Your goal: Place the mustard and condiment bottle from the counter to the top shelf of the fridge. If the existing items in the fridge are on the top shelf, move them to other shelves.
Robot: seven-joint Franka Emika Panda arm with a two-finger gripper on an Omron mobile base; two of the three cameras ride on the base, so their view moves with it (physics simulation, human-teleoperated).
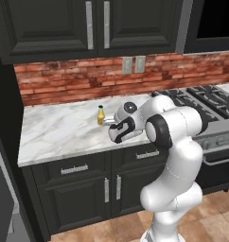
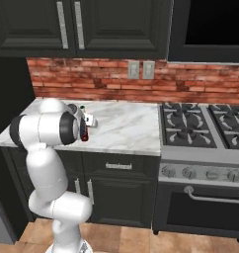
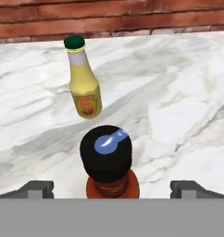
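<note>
On the counter the mustard stands upright with a red-and-yellow label too blurred to read, just behind the black-capped condiment bottle, which sits untouched between the fingers of the wide-open gripper.

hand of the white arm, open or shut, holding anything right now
Hand: open, holding nothing; its fingertips stand wide on either side of the slim dark red sauce bottle with the black cap, apart from it.
</note>
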